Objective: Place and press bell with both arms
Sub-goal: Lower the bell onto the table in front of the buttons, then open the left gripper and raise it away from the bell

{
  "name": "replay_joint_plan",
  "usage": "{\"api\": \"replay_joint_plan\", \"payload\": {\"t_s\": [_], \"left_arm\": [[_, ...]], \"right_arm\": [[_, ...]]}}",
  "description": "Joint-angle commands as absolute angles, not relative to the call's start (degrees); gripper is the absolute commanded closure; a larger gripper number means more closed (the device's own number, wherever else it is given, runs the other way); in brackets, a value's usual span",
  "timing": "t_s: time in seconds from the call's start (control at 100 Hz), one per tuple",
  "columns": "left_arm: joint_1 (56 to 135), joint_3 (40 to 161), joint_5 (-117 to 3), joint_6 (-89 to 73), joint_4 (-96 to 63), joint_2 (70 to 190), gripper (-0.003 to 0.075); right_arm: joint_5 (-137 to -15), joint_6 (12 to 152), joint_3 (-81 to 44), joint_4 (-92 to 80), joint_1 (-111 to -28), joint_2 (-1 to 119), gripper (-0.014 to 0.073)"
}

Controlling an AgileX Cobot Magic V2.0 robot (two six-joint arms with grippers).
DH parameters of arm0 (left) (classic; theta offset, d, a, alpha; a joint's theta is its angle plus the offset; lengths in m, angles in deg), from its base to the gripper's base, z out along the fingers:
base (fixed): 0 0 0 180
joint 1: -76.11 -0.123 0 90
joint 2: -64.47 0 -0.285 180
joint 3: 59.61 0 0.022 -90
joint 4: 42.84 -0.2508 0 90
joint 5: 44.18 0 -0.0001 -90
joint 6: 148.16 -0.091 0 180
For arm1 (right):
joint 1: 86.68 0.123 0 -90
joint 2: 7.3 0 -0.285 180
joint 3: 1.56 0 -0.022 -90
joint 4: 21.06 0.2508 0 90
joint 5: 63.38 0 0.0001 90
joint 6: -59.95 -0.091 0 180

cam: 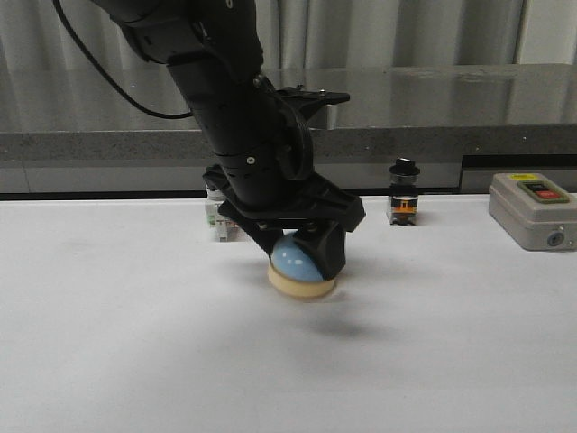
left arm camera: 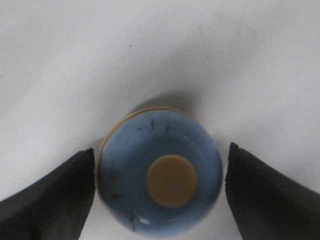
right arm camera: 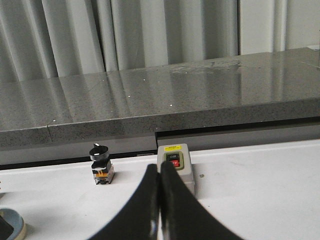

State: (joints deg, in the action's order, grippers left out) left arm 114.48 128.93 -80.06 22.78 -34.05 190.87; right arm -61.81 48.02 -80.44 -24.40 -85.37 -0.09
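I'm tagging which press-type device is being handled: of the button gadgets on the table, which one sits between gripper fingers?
The bell, blue dome on a cream base, between the left gripper fingers. The black-capped switch and grey button box stand apart at the back.

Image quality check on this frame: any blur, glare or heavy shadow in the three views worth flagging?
Front view: sharp enough, soft shadow under the light-blue dome bell, reflections on the grey stone ledge. Left wrist view: close and soft, the black left hand fingers blurred at their edges. Right wrist view: the closed right hand out of focus, the grey switch box partly hidden.
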Motion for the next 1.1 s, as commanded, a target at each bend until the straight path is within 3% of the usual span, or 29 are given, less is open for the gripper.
{"api": "replay_joint_plan", "payload": {"t_s": [0.0, 0.49, 1.09], "left_arm": [[114.9, 130.8, -79.1, 22.8, -33.5, 187.7, 0.0183], [114.8, 131.2, -79.2, 22.8, -32.9, 186.4, 0.0183], [108.6, 128.5, -85.8, 23.0, -32.7, 169.5, 0.0185]], "right_arm": [[-56.9, 48.3, -79.3, -24.3, -85.6, -1.3, 0.0658], [-56.9, 48.3, -79.3, -24.3, -85.6, -1.3, 0.0658], [-56.9, 48.3, -79.3, -24.3, -85.6, -1.3, 0.0658]]}}
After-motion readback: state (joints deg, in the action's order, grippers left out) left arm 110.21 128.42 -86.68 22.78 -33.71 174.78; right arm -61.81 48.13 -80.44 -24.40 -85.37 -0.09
